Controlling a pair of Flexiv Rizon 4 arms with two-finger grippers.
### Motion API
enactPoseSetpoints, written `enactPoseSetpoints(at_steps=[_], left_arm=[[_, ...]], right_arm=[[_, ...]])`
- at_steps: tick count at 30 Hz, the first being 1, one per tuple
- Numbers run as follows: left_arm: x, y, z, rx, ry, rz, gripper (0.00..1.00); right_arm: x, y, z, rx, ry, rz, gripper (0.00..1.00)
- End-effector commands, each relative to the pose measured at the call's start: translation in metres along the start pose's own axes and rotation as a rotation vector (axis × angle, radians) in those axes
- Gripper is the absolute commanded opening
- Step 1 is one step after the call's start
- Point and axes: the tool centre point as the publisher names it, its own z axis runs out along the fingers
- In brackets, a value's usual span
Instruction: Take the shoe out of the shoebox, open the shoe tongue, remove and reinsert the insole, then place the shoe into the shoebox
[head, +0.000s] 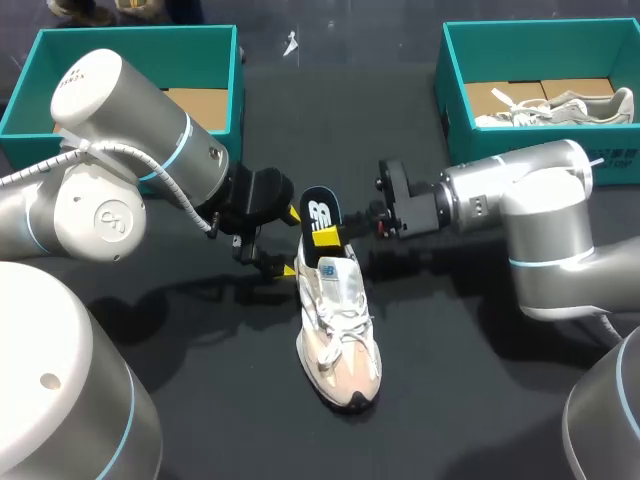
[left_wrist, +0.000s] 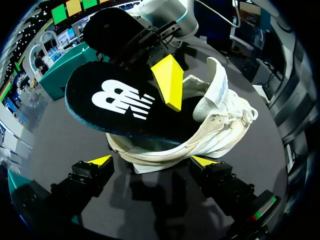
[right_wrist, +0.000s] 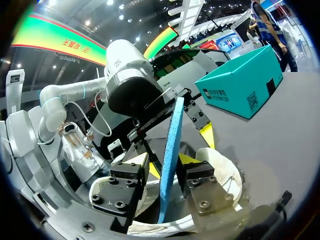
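1. White sneaker (head: 340, 335) lying on the black table (head: 220, 390), toe at 6 o'clock, heel at 12 o'clock, outside both boxes.
2. Black insole (head: 318, 212) standing steeply out of the heel opening, logo end up, front end down inside the shoe. Pinched edge-on by the right gripper (head: 330, 238), which is closed on it from 3 o'clock. Held that way, probably, so that it slides along the shoe's length rather than folds.
3. Left gripper (head: 289, 241) set low at 9 o'clock of the heel. Open, not clamped on the heel. Likely there to keep the shoe from skidding while the insole is worked.
4. Tongue (left_wrist: 216, 87) standing up toward the toe, leaving the mouth wide for the insole's travel.
5. Open table at 6 o'clock and on both sides of the toe. Tight only around the heel, where both grippers crowd close.
6. Teal shoebox (head: 130, 40) at 10 o'clock, showing only a cardboard liner. Second teal shoebox (head: 455, 90) at 2 o'clock, holding a spare shoe (head: 550, 108). Both well apart from the sneaker, with walls tall enough to call for a lift over the rim at the final placement.
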Motion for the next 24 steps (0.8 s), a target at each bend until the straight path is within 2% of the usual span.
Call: enactPoseSetpoints(at_steps=[1, 3, 4, 15, 21, 22, 23, 24], left_arm=[[0.001, 0.0, -0.001, 0.0, 0.0, 0.0, 1.0], [0.001, 0.0, -0.001, 0.0, 0.0, 0.0, 1.0], [0.001, 0.0, -0.001, 0.0, 0.0, 0.0, 1.0], [0.001, 0.0, -0.001, 0.0, 0.0, 0.0, 1.0], [0.001, 0.0, -0.001, 0.0, 0.0, 0.0, 1.0], [0.001, 0.0, -0.001, 0.0, 0.0, 0.0, 1.0], [0.001, 0.0, -0.001, 0.0, 0.0, 0.0, 1.0], [0.001, 0.0, -0.001, 0.0, 0.0, 0.0, 1.0]], right_arm=[[-0.009, 0.003, 0.003, 0.003, 0.011, 0.006, 0.22], [-0.012, 0.002, 0.004, -0.001, 0.012, 0.015, 0.04], [-0.013, 0.0, 0.004, -0.001, 0.01, 0.021, 0.0], [-0.006, -0.031, 0.003, 0.014, 0.001, 0.113, 0.0], [0.0, -0.039, -0.004, 0.016, -0.014, 0.14, 0.0], [0.001, -0.037, -0.005, 0.013, -0.016, 0.134, 0.04], [0.001, -0.037, -0.005, 0.011, -0.016, 0.127, 0.19], [0.001, -0.036, -0.005, 0.008, -0.014, 0.112, 0.41]])
